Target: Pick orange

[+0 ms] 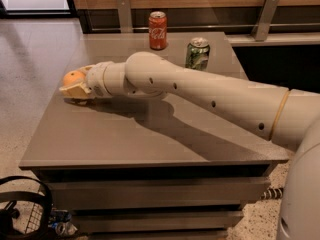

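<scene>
Camera view: gripper (74,85), orange (73,77) at edge

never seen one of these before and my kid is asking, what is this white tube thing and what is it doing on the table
The white tube is a robot arm. It reaches from the robot's body at the right edge across a grey table. There is one picture of this moment, taken by a single camera looking down along the arm. At the arm's tip is its claw, the part that grasps. The claw is at the table's left edge, right at a small orange, which is what the robot is meant to pick up. Whether the claw already grips the orange cannot be told from here. At the back of the table stand two drink cans, a red cola can and a green can. Both are upright, and the arm touches neither.
</scene>
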Tool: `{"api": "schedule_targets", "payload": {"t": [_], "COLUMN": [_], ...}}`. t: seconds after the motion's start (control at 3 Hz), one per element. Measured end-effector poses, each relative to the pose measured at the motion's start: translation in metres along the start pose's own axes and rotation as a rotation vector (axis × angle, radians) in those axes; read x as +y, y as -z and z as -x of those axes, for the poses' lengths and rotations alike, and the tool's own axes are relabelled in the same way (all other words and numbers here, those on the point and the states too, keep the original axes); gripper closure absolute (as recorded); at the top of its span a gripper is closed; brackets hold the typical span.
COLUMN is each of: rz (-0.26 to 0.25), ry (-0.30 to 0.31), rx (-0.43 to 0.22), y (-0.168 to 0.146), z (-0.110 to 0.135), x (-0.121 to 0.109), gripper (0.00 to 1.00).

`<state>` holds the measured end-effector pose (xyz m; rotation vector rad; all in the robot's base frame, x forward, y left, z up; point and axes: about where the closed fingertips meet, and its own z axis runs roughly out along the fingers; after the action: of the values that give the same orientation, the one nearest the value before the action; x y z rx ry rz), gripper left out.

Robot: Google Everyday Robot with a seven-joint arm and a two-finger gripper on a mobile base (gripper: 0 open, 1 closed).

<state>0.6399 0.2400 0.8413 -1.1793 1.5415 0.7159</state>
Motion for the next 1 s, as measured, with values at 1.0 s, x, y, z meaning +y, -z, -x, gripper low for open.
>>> {"api": "schedule_targets", "payload": {"t": [1.0], "rz": [-0.047], "ry": [0.143], "rx": [-0.127], "y": [0.050], "z": [0.061], "x": [-0.003], "gripper": [1.00]}}
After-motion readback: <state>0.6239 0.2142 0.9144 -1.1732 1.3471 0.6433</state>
